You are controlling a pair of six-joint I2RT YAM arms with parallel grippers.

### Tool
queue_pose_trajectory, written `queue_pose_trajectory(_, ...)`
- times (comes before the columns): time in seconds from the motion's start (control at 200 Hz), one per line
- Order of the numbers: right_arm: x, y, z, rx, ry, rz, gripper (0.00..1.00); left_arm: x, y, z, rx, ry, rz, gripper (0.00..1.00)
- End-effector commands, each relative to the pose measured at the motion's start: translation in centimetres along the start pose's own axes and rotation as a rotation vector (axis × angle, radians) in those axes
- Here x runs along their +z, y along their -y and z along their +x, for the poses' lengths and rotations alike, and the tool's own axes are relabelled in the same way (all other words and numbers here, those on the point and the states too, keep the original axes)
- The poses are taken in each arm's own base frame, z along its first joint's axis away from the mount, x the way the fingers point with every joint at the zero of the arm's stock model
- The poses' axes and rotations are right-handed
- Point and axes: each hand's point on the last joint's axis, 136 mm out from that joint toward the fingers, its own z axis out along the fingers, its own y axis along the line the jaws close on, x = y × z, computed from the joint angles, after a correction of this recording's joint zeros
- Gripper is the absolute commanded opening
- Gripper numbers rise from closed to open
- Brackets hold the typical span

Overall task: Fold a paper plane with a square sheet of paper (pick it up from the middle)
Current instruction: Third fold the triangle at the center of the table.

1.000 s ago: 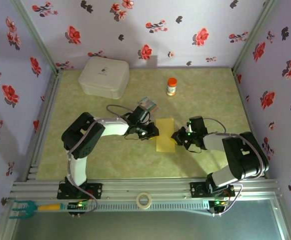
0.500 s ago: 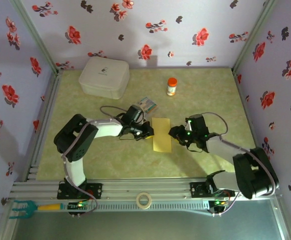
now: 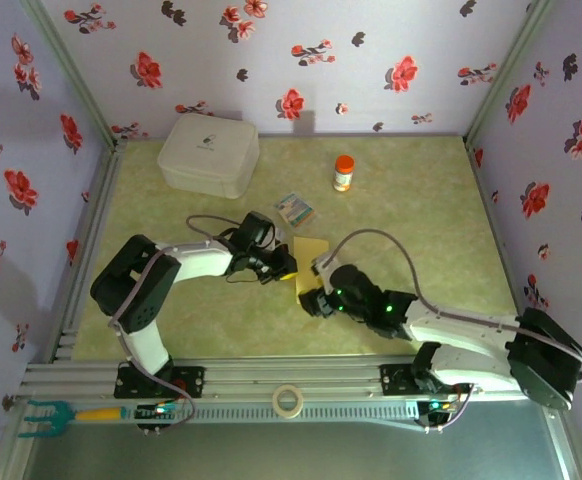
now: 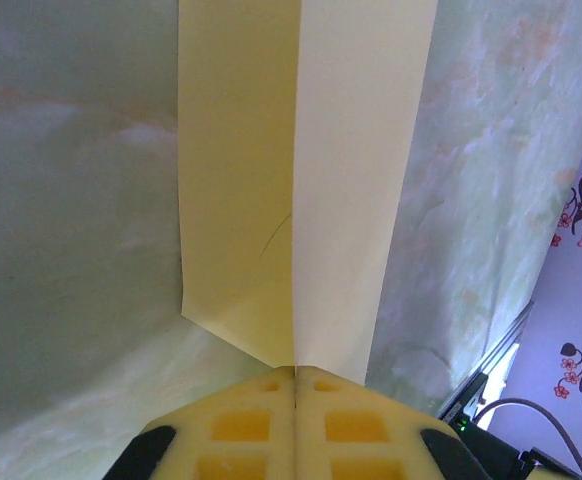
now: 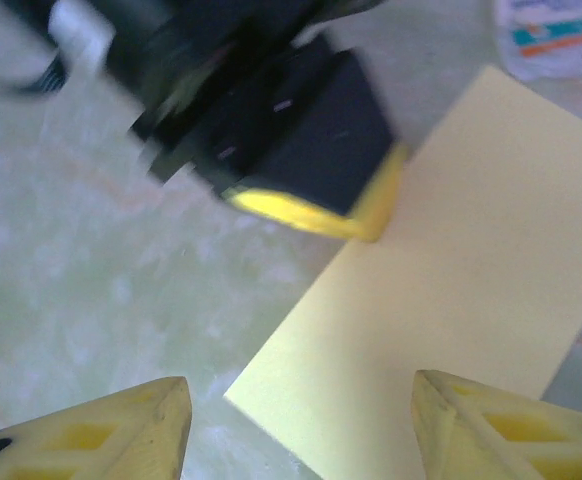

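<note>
The square sheet of paper point(image 3: 313, 250) lies folded into a yellow rectangle in the middle of the table. A long straight line runs down it in the left wrist view point(image 4: 301, 150). My left gripper point(image 3: 285, 268) is shut, its tips point(image 4: 295, 375) resting at the paper's left edge in line with that crease. I cannot tell whether paper is nipped between them. My right gripper point(image 3: 314, 300) hangs open over the paper's near end, covering it from above. Its fingers straddle the near left corner point(image 5: 301, 425) without touching it. The left gripper's yellow tip point(image 5: 356, 215) sits on the paper's edge point(image 5: 471, 290).
A white box point(image 3: 209, 153) stands at the back left. A small orange-capped bottle point(image 3: 343, 172) stands behind the paper. A printed packet point(image 3: 294, 209) lies just beyond the paper's far edge point(image 5: 561, 35). A tape roll point(image 3: 288, 400) rests on the front rail. Flowered walls close three sides.
My right gripper has left the paper's right edge, swung round to its near end and opened. The left gripper has closed fully and shifted slightly left. The paper has slid a little left.
</note>
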Motion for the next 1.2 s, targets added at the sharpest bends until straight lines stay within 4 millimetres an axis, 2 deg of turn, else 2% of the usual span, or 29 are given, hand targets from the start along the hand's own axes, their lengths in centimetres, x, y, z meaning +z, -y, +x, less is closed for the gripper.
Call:
queue_pose_trajectory(0.0, 0.6, 0.0, 0.1, -0.3, 0.002, 0.12, 0.62, -0.7, 0.8, 0.1, -0.005, -0.001, 0.028, 0.0)
queue_pose_trajectory(0.205, 2.2, -1.2, 0.7, -0.473, -0.009, 0.223, 0.65, -0.8, 0.8, 0.0, -0.01, 0.003, 0.033, 0.0)
queue_pose_trajectory(0.43, 3.1, 0.3, 1.0, -0.538, -0.039, 0.372, 0.65, -0.9, 1.0, 0.0, -0.01, 0.006, 0.039, 0.0)
queue_pose_trajectory(0.53, 3.0, 0.7, 1.4, -0.552, -0.059, 0.392, 0.6, -0.9, 1.0, 0.0, -0.012, 0.005, 0.038, 0.0)
queue_pose_trajectory(0.67, 2.7, 0.9, 1.8, -0.537, -0.067, 0.386, 0.45, -0.8, 1.0, 0.0, -0.012, 0.004, 0.038, 0.0)
queue_pose_trajectory(0.975, 2.1, 0.8, 2.2, -0.497, -0.054, 0.355, 0.28, -0.8, 1.0, 0.0, -0.01, 0.004, 0.036, 0.0)
queue_pose_trajectory(1.125, 2.0, 1.0, 2.5, -0.498, -0.067, 0.363, 0.23, -0.9, 1.2, -0.1, -0.009, 0.005, 0.038, 0.0)
queue_pose_trajectory(1.195, 2.1, 1.1, 2.7, -0.498, -0.073, 0.361, 0.24, -0.9, 1.2, -0.1, -0.01, 0.007, 0.038, 0.0)
